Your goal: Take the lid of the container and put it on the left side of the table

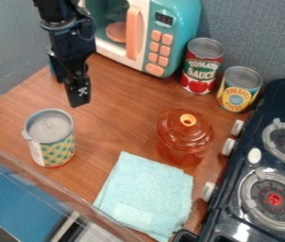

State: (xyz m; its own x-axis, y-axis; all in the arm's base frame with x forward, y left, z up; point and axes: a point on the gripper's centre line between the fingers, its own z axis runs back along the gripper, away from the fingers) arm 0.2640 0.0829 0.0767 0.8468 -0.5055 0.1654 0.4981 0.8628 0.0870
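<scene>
Holding the black two-finger hand [80, 100] above the brown wooden table [116, 101], behind the yellow tin with green dots [55, 145], with its fingers spread wide open. Seeing the round translucent amber lid [171, 130] with its pale orange knob sitting on the translucent amber container [178, 155], between the folded pale turquoise cloth [146, 194] and the red-labelled can [202, 71], near the black toy stove [232, 189]

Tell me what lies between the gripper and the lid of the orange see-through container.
In the camera view, only bare wooden tabletop shows between the gripper and the lid.
</scene>
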